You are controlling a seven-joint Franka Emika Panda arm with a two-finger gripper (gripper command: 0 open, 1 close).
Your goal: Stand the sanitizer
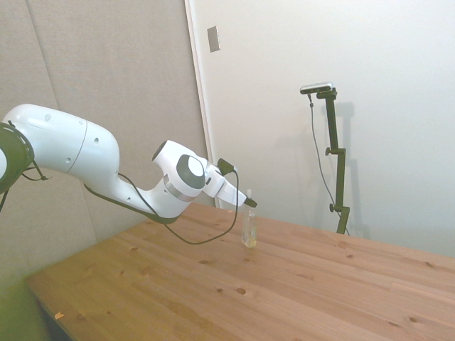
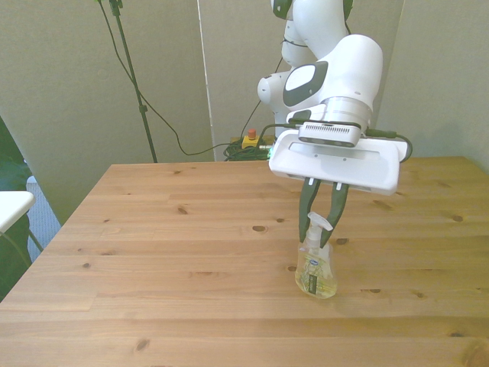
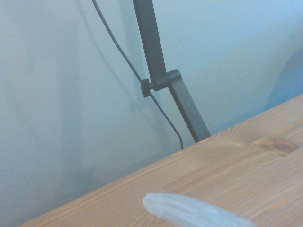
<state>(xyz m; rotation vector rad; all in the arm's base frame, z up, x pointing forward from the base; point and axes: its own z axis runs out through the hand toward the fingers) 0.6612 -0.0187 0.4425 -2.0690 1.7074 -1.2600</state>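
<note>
The sanitizer (image 2: 315,272) is a small clear bottle of yellowish liquid with a white pump top and a pale label. It stands upright on the wooden table (image 2: 153,229), toward the front view's right and well back from the front edge. My gripper (image 2: 317,241) comes down from above, its two dark fingers (image 2: 306,214) closed on either side of the bottle's neck, just under the pump. The side view shows the sanitizer (image 1: 249,231) upright with the gripper (image 1: 249,205) at its top. A blurred white pump head (image 3: 189,210) shows in the wrist view.
Behind the table's far edge lie cables and a small red-and-yellow button box (image 2: 249,139). A white surface (image 2: 11,206) juts in at the front view's left edge. Bare wood surrounds the bottle.
</note>
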